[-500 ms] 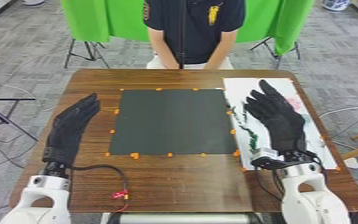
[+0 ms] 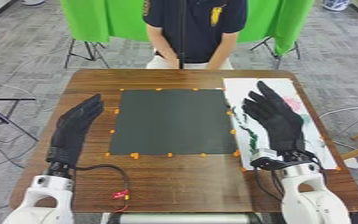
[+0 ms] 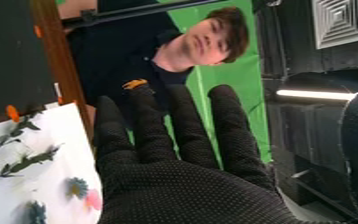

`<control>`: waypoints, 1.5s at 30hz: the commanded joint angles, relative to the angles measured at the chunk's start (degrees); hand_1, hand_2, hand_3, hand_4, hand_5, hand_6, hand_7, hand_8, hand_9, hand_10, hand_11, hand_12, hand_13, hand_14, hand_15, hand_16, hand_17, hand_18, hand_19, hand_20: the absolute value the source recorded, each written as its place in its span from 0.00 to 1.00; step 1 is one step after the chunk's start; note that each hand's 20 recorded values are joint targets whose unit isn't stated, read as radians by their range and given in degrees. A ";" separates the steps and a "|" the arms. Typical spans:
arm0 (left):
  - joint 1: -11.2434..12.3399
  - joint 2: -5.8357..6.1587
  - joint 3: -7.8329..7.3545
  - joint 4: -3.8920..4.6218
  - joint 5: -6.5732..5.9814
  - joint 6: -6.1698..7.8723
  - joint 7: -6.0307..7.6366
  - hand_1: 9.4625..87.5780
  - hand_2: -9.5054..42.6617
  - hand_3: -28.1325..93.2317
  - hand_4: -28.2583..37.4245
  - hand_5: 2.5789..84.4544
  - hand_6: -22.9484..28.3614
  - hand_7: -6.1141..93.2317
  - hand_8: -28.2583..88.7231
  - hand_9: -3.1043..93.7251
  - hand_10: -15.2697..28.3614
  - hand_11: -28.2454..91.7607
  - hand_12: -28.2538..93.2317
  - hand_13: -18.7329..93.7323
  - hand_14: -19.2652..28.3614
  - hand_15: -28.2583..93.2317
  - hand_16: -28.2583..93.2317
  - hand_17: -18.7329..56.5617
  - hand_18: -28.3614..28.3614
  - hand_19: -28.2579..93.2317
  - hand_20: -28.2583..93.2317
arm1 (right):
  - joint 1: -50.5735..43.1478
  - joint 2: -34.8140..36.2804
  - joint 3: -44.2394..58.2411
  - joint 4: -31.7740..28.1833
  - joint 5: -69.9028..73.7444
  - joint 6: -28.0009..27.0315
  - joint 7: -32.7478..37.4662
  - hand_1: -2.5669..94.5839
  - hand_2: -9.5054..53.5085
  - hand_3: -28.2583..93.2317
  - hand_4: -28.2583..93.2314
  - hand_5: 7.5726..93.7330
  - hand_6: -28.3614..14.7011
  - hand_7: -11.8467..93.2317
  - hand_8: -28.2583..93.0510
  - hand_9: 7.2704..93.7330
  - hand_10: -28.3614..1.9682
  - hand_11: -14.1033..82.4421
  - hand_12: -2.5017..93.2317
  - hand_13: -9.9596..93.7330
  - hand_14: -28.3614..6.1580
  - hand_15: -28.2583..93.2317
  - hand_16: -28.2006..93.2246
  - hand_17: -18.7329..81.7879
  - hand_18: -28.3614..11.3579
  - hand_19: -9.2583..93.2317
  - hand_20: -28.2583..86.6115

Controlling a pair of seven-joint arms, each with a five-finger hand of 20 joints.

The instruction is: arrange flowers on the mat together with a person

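On the brown wooden counter (image 2: 184, 187), a dark square mat (image 2: 171, 122) is laid out, edged by small orange markers (image 2: 135, 155). To its right, a long white sheet (image 2: 238, 90) is placed, on which the flowers are laid: green leafy stems (image 3: 20, 167) along the side nearer the mat, and a pink flower (image 3: 93, 200) and blue-green flowers (image 3: 78, 187) on the right side. The right hand (image 2: 280, 125) is held over the sheet, opened wide with fingers straight, and nothing is gripped. The left hand (image 2: 69, 132) is held left of the mat, its fingers extended and nothing grasped.
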 commanded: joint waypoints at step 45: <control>-0.68 0.44 0.53 1.09 1.48 -2.17 -1.41 0.19 0.18 0.74 0.12 0.53 0.45 0.13 0.20 0.44 0.67 0.30 0.35 0.40 0.74 0.28 0.29 0.22 0.76 0.27 0.35 | 0.37 1.04 -0.88 -0.43 0.23 0.30 -0.58 0.10 0.17 0.84 0.10 0.32 0.59 0.18 0.18 0.33 0.41 0.18 0.17 0.38 0.31 0.29 0.38 0.33 0.29 0.16 0.42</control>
